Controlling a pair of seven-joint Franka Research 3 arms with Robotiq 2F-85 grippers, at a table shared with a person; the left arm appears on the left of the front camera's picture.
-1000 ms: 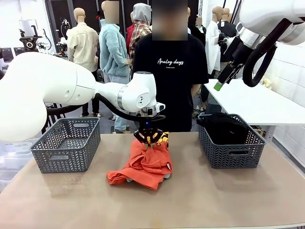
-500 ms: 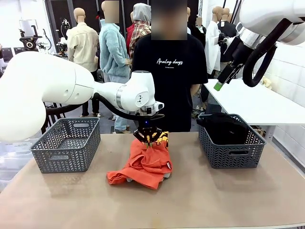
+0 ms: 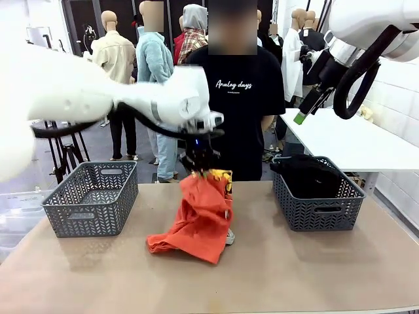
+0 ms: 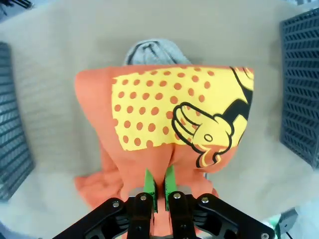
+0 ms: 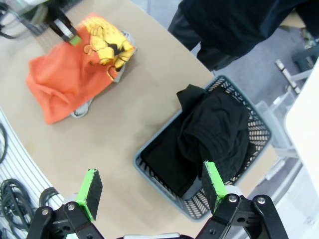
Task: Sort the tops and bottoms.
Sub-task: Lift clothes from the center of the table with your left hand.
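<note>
Tops: two, orange T-shirt pinched by left end effector, grey shirt; right end effector agape.

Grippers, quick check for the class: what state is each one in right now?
Left gripper: closed on the orange T-shirt.
Right gripper: open, holding nothing.

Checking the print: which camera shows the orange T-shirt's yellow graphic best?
Left wrist view: the yellow dotted graphic on the soft orange T-shirt faces it, close up. Front view catches a sliver; right wrist view shows it small, crumpled.
</note>
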